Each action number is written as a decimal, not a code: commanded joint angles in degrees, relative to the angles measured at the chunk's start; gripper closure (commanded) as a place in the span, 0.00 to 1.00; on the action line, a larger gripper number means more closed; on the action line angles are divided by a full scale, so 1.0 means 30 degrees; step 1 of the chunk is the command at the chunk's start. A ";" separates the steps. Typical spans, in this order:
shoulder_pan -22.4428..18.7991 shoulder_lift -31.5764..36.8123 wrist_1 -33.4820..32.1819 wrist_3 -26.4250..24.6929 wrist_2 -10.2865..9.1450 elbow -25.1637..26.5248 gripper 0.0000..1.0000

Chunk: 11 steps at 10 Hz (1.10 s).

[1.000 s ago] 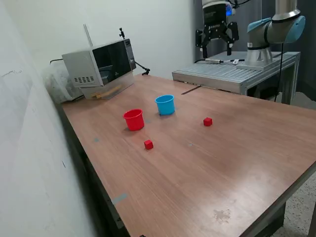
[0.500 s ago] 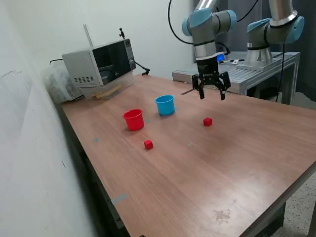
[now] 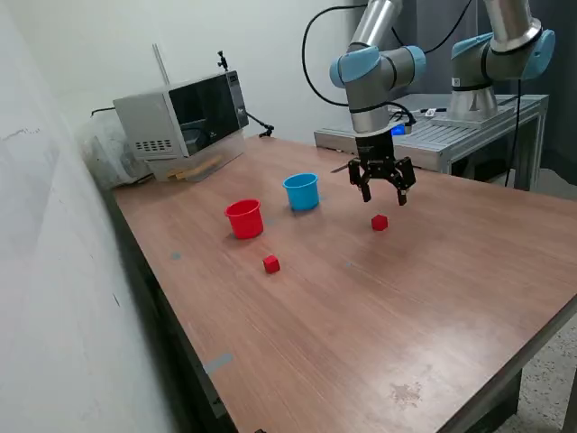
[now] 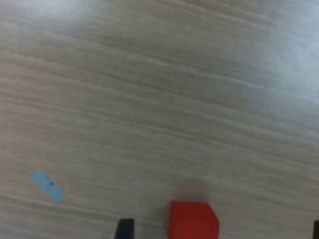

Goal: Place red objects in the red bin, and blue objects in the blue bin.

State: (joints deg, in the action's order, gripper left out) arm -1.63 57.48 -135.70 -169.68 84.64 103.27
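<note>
Red cube (image 3: 380, 222) lies on the wooden table (image 3: 433, 298), just below the gripper (image 3: 382, 190), whose jaws hang spread wide, holding nothing. Another red cube (image 3: 270, 263) sits near the red cup (image 3: 244, 218) and light blue cup (image 3: 302, 191).

Wooden table (image 3: 433, 298): red cup (image 3: 244, 218), blue cup (image 3: 302, 191), two red cubes (image 3: 380, 222), perhaps microwave (image 3: 185, 117).

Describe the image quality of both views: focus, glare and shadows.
Exterior view: sharp and evenly lit, with soft sheen on the brown wooden table and a faint shadow beside the small red cube under the open black two-finger gripper. Wrist view: soft and blurred, pale glare washing the wood grain, the same cube cropped at the frame edge.
</note>
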 commanded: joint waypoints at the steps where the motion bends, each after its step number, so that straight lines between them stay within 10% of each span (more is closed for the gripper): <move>1: -0.0015 -0.0612 -0.0379 -0.0041 0.0000 -0.0086 0.00; 9: -0.0044 -0.1698 -0.0410 -0.0041 0.0000 -0.1053 0.00; 10: -0.0015 -0.1699 -0.0410 -0.0041 0.0000 -0.1024 1.00; 11: -0.0015 -0.1699 -0.0439 -0.0041 0.0029 -0.1023 1.00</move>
State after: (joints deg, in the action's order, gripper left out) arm -1.72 52.44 -136.96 -169.80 84.66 100.23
